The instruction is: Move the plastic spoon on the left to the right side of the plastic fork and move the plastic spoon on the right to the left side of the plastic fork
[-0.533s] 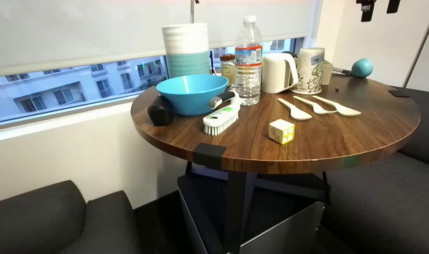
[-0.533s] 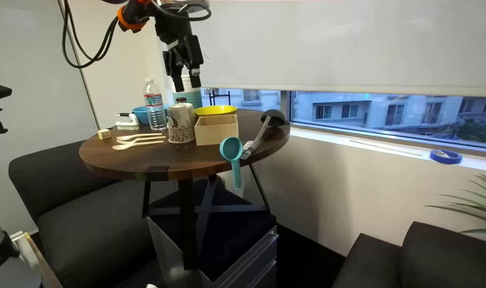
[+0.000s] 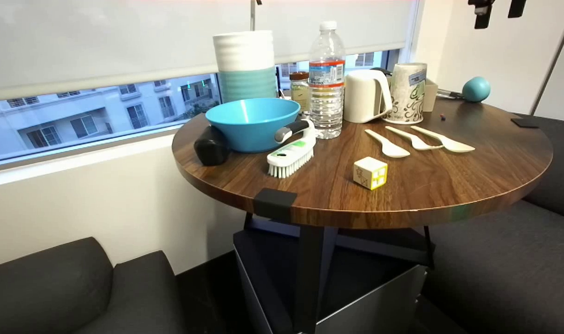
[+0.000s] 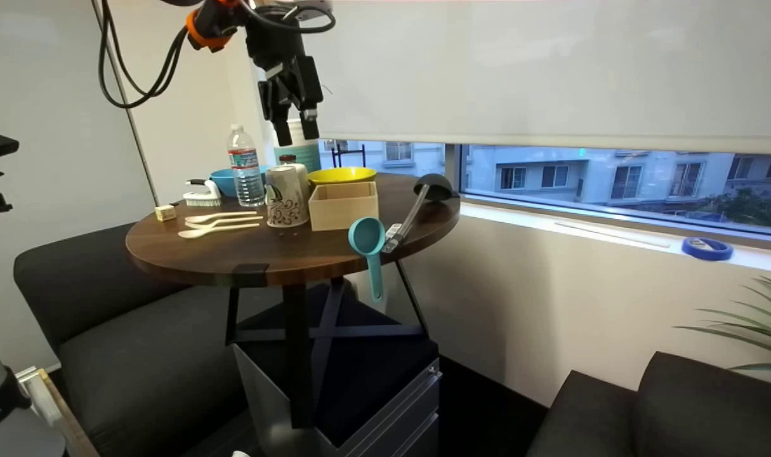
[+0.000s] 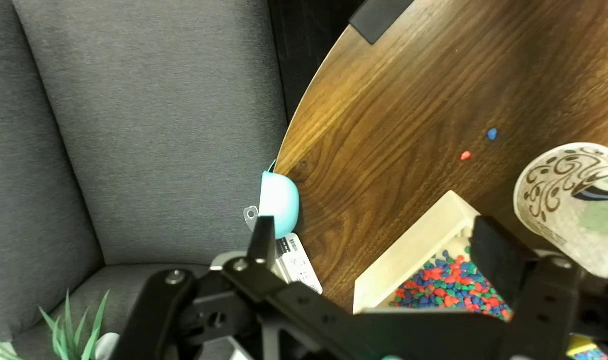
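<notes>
Three pale cream utensils lie side by side on the round wooden table. In an exterior view the left spoon [image 3: 389,146] is nearest the block, the plastic fork [image 3: 417,141] is in the middle, and the right spoon [image 3: 451,143] is beside it. The fork's end meets or overlaps the right spoon's bowl. They also show in an exterior view, with one spoon [image 4: 217,230] at the front; the fork's tines are too small to make out. My gripper [image 4: 297,133] is open and empty, high above the table. In the wrist view the open fingers [image 5: 375,225] frame a box; no utensils show there.
A patterned cup [image 4: 287,197], a wooden box [image 4: 344,206] of coloured pebbles, a water bottle [image 3: 327,83], a white mug [image 3: 363,97], a blue bowl [image 3: 254,118], a brush [image 3: 291,155] and a block [image 3: 370,172] stand on the table [image 3: 486,185]. A teal scoop [image 4: 367,236] overhangs its edge.
</notes>
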